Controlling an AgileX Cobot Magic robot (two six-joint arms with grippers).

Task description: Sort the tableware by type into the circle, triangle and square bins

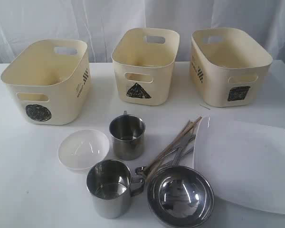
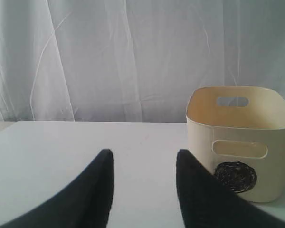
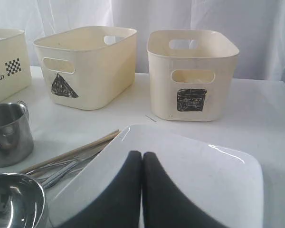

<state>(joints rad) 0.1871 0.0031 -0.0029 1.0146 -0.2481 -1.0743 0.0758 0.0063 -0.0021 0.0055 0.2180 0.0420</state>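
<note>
Three cream bins stand at the back: circle bin (image 1: 46, 80), triangle bin (image 1: 145, 64), square bin (image 1: 229, 65). In front lie a small white bowl (image 1: 83, 149), two steel mugs (image 1: 127, 137) (image 1: 110, 187), a steel bowl (image 1: 180, 196), wooden chopsticks (image 1: 178, 137), metal utensils (image 1: 173, 154) and a large white plate (image 1: 249, 161). No arm shows in the exterior view. My left gripper (image 2: 142, 159) is open over bare table beside the circle bin (image 2: 241, 142). My right gripper (image 3: 142, 156) is shut and empty above the plate (image 3: 199, 166), facing the square bin (image 3: 192, 73).
A white curtain hangs behind the white table (image 1: 28, 190). The plate reaches toward the table's right edge. The bins stand apart with gaps between them. A small thin sliver (image 1: 205, 107) lies in front of the square bin.
</note>
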